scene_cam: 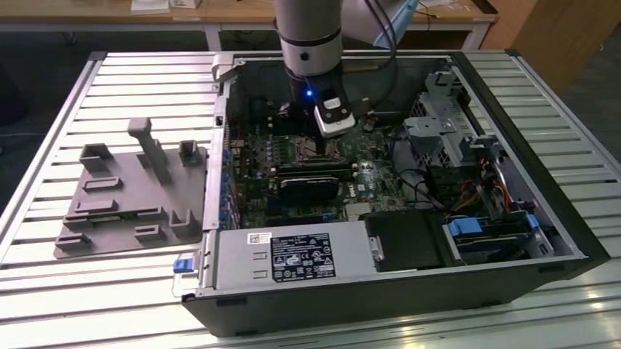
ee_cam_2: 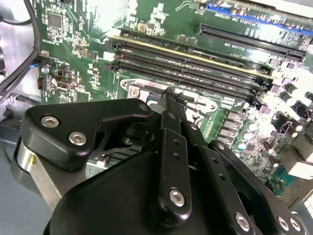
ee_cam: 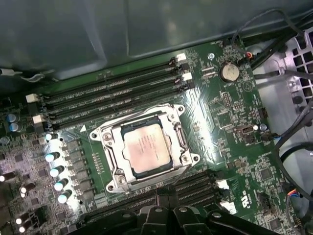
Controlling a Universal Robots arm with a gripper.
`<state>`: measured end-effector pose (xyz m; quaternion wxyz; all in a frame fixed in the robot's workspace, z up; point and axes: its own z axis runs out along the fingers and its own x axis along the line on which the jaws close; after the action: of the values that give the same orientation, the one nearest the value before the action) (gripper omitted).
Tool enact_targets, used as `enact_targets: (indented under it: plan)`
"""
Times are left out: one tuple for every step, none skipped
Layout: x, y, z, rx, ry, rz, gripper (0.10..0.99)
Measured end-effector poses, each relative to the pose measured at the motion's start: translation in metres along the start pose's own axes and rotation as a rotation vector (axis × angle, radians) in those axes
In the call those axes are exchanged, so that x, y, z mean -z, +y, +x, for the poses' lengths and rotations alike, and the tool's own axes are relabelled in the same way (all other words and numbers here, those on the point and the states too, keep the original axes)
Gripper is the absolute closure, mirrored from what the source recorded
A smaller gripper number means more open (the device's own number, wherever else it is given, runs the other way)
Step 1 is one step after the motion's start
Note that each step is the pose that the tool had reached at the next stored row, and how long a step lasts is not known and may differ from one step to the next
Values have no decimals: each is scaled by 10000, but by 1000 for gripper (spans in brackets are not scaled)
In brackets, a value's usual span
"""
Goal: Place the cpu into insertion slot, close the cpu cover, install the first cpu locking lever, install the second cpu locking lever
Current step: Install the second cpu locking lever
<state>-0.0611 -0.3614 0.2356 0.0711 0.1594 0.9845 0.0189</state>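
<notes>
1. The cpu (ee_cam: 146,148) sits flat in the insertion slot (ee_cam: 119,128), silver top up, in the first wrist view; so the first step looks done
2. The cpu cover (ee_cam: 180,138) appears to lie down around the chip as a silvery frame, its square opening showing the metal top; I judge the cover closed, though I cannot tell if it is fully pressed home
3. The locking levers are hard to make out; thin metal runs along the frame's edges, but whether either lever is hooked I cannot tell, so those two steps remain open as far as the pictures go
4. The gripper (ee_cam_2: 172,95) hangs just above the socket area in the second wrist view, its black fingers (ee_cam_2: 168,128) drawn close together at the tip, pinching nothing I can see
5. In the exterior view the arm (scene_cam: 308,36) reaches down into the open computer case (scene_cam: 572,240), with the slot (scene_cam: 313,153) on the green board (scene_cam: 379,178) right below it
6. The long memory slots (ee_cam: 112,88) run just beside the socket, untouched
</notes>
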Motion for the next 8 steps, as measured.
enact_targets:
  plan:
    - [-8, -2, 0, 0, 7, 2, 984]
    - [-16, -5, 1, 7, 18, 7, 984]
    - [-25, -8, 2, 24, 29, 10, 984]
    - [-35, -10, 2, 61, 38, 7, 984]
    - [-44, -13, 4, 108, 44, 2, 984]
    - [-52, -16, 6, 175, 49, -7, 984]
    - [-58, -19, 11, 236, 53, -14, 984]
    - [-63, -23, 21, 278, 55, -19, 984]
